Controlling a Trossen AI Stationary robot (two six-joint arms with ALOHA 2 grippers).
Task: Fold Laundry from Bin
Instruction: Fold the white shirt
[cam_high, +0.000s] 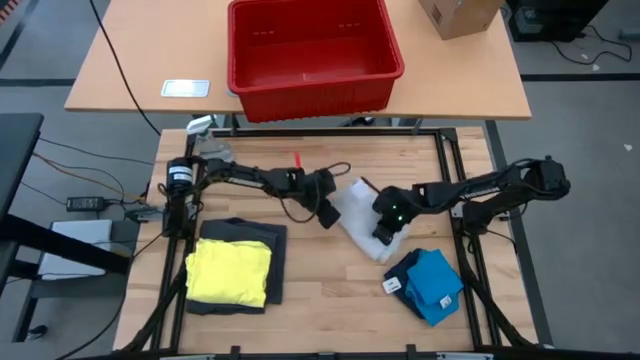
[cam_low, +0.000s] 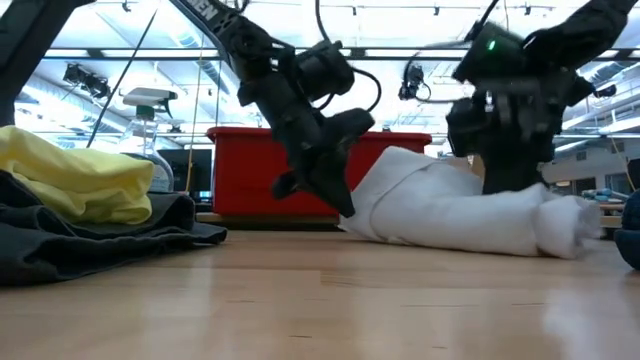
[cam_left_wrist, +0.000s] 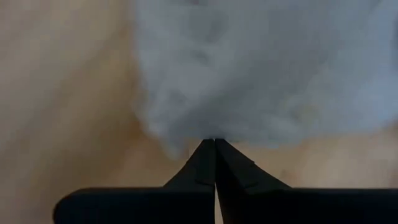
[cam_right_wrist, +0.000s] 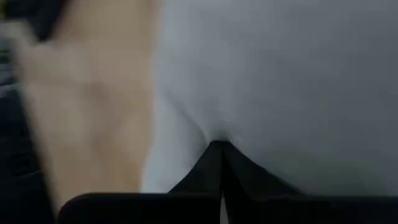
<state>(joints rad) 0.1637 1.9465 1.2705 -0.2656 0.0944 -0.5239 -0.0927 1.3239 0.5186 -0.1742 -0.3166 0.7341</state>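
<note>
The white garment (cam_high: 356, 207) lies bunched on the middle of the wooden table and also shows in the low view (cam_low: 450, 205). My left gripper (cam_high: 330, 214) is shut at its left edge. My right gripper (cam_high: 384, 233) is shut on its right part. The yellow garment (cam_high: 230, 272) lies folded on the dark grey garment (cam_high: 262, 236) at the front left. The blue garment (cam_high: 432, 284) lies folded at the front right. The red bin (cam_high: 312, 55) stands on the far table. My left gripper pinches the white garment's left edge (cam_left_wrist: 205, 130) between its two shut fingers, slanting down from the table's left. The cloth puckers at the fingertips (cam_left_wrist: 214, 149); one layer or several, I cannot tell. The garment rests on the table. My right gripper pinches the white garment's upper surface (cam_right_wrist: 217, 134) between its shut fingers, coming from above and from the right. Creases run out from the fingertips (cam_right_wrist: 219, 152). One layer or several, I cannot tell. The garment's end below it (cam_low: 565, 225) lies on the table.
A brown cardboard box (cam_high: 458, 15) and a small flat pale object (cam_high: 186, 88) sit on the far table beside the bin. A black frame (cam_high: 452, 170) borders the work table. Bare wood (cam_high: 330, 290) shows between the folded piles at the front.
</note>
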